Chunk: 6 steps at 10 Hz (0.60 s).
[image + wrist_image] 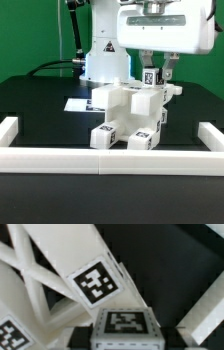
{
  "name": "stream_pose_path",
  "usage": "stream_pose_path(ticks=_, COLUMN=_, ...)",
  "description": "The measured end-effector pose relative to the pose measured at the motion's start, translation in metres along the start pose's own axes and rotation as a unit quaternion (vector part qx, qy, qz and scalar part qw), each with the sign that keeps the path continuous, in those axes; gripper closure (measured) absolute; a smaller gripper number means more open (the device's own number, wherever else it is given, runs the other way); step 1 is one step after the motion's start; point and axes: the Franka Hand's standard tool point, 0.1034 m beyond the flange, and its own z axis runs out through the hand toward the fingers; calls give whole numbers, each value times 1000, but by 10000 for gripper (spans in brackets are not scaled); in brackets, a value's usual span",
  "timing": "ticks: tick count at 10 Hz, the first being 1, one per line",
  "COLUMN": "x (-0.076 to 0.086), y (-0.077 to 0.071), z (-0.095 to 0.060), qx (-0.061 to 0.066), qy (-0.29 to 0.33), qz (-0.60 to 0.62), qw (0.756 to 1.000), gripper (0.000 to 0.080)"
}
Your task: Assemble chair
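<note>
The chair [128, 108] stands part-built in the middle of the black table, white and blocky, with tagged legs [105, 136] pointing toward the front wall. My gripper [156, 80] hangs over its upper right side in the exterior view. It is shut on a small white tagged chair part [150, 75], held just above or on the assembly; I cannot tell whether they touch. In the wrist view that part [125, 324] sits between my fingers [84, 336]. Beyond it is a long white chair piece with a tag [97, 280].
A low white border wall [110, 160] runs along the front, with short arms at the left [10, 128] and right [212, 135]. The marker board [78, 103] lies flat behind the chair. The arm's base [100, 60] stands at the back.
</note>
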Motion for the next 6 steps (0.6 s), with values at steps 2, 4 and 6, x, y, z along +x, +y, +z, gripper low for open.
stream_pose_path(ticks=2, x=0, y=0, z=0, qx=0, qy=0, qz=6, qw=1000, gripper=438)
stream_pose_path(ticks=4, x=-1, y=0, z=0, qx=-2, qy=1, qz=-12, qw=1000, gripper=256)
stream_pose_path(ticks=6, x=-2, y=-4, z=-1, qx=-3, qy=5, qz=-42, qw=999, gripper=156)
